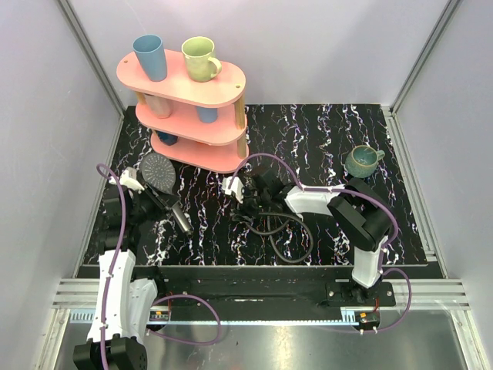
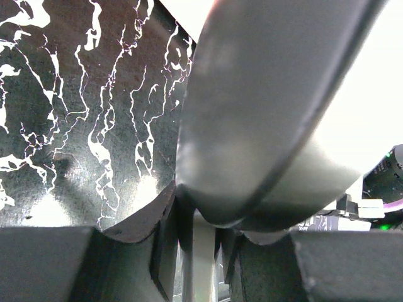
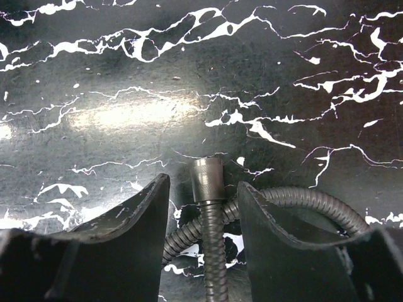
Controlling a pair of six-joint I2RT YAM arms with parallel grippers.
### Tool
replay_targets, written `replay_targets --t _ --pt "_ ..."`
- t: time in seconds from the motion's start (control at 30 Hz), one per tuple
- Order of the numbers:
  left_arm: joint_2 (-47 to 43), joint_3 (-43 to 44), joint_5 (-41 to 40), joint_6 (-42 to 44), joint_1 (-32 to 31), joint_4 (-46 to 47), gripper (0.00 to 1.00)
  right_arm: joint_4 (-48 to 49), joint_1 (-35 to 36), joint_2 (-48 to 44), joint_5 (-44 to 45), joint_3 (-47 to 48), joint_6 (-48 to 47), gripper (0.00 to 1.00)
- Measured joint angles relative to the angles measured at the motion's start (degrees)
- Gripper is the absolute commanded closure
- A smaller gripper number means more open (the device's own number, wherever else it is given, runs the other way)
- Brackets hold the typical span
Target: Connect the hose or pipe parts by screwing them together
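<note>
The dark grey shower head [image 1: 159, 171] lies at the left of the mat, dotted face toward the shelf, its handle [image 1: 182, 220] pointing to the near side. My left gripper [image 1: 156, 199] is shut on the handle, which fills the left wrist view as a broad grey bar [image 2: 264, 113] clamped between the fingers [image 2: 145, 233]. The black hose [image 1: 279, 230] lies coiled mid-table. My right gripper [image 3: 203, 184] stands open astride the hose's knurled end nut [image 3: 206, 178], with a gap on each side. The hose [image 3: 214, 251] runs back between the fingers and crosses another loop.
A pink three-tier shelf [image 1: 192, 116] holding several cups stands at the back left, close behind the shower head. A green mug [image 1: 360, 160] sits at the back right. Purple cables [image 1: 266, 159] arc over both arms. The mat's front edge [image 1: 254, 266] runs just before the arm bases.
</note>
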Motion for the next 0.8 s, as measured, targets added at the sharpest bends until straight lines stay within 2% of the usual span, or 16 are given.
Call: replay_targets --t 0.2,0.43,0.57,0.8 --pt "0.0 0.0 0.17 0.0 0.0 0.0 1.0 -0.07 -0.52 0.0 -0.85 -0.22 -2.16 0.53" --pt "0.5 0.0 1.77 -0.04 0.0 0.09 1.0 -0.07 -0.52 0.0 -0.85 -0.37 -3.72 0.54" --pt "0.96 0.0 2.29 -0.28 0.0 0.11 1.0 -0.13 -0.52 0.0 -0.83 -0.42 -4.85 0.51" --pt "1.33 0.0 2.47 -0.63 0.0 0.48 1.0 -0.9 -0.52 0.13 -0.83 -0.42 -6.19 0.55"
